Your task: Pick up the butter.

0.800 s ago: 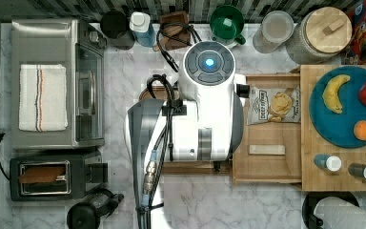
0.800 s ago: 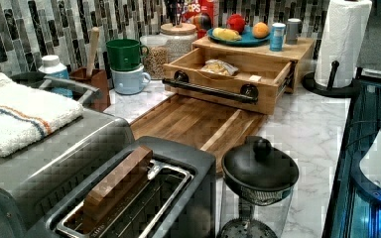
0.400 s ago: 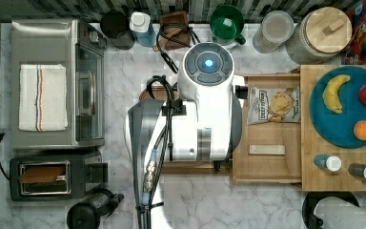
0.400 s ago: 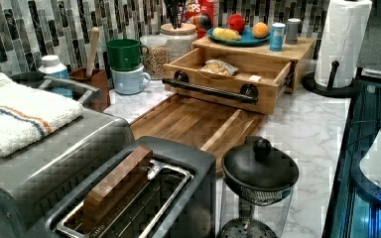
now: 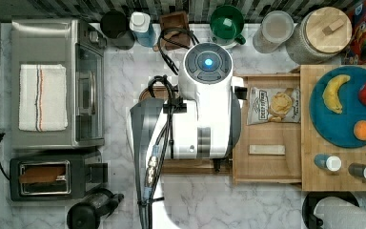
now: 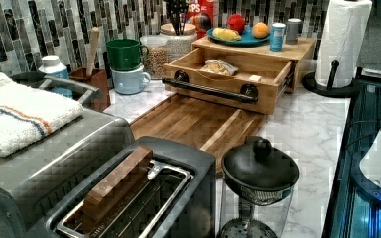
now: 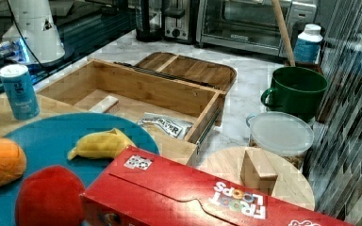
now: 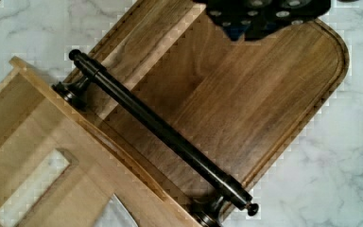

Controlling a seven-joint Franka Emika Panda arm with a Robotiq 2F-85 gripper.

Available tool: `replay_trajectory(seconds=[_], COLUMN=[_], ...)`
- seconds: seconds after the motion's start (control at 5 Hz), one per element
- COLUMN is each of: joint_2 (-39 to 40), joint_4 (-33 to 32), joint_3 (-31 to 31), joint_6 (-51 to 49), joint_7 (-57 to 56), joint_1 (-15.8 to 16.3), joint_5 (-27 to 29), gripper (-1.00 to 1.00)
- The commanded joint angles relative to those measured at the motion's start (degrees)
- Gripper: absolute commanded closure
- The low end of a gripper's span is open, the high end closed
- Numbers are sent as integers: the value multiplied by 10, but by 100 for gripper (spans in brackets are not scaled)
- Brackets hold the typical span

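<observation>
I am at the approach step — nothing is grasped yet, and the butter [image 5: 267,150] lies untouched on the floor of the open wooden drawer [image 5: 266,176], a pale narrow stick set apart from the crisp bag [image 5: 273,105] that shares the drawer with it. In the left view the butter [image 6: 254,78] sits near the drawer's right end, behind the dark bar handle [image 6: 211,90]; in the right view it rests close to the drawer wall nearest the blue plate. My wrist camera looks down on the cutting board [image 8: 246,90] in front of the drawer, with the handle [image 8: 160,130] crossing the picture and the butter [image 8: 32,187] off to one side, so I judge I am above the board and not yet over the stick. Whether my fingers are open or closed I cannot tell — only a dark part of my hand shows at the frame's edge. The next move, as I judge it, calls for travelling over the handle into the drawer, lining up across the stick's narrow width, then descending without clipping the drawer front.
</observation>
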Motion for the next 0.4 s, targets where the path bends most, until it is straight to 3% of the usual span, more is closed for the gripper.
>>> replay_trajectory(seconds=[0.2, 0.4], joint_2=[-50, -66], joint_4=[-43, -63], joint_3=[-43, -68], joint_6=[11, 27], joint_7=[-61, -65], joint_1=[-55, -63], joint_5=[29, 10], gripper=[100, 100])
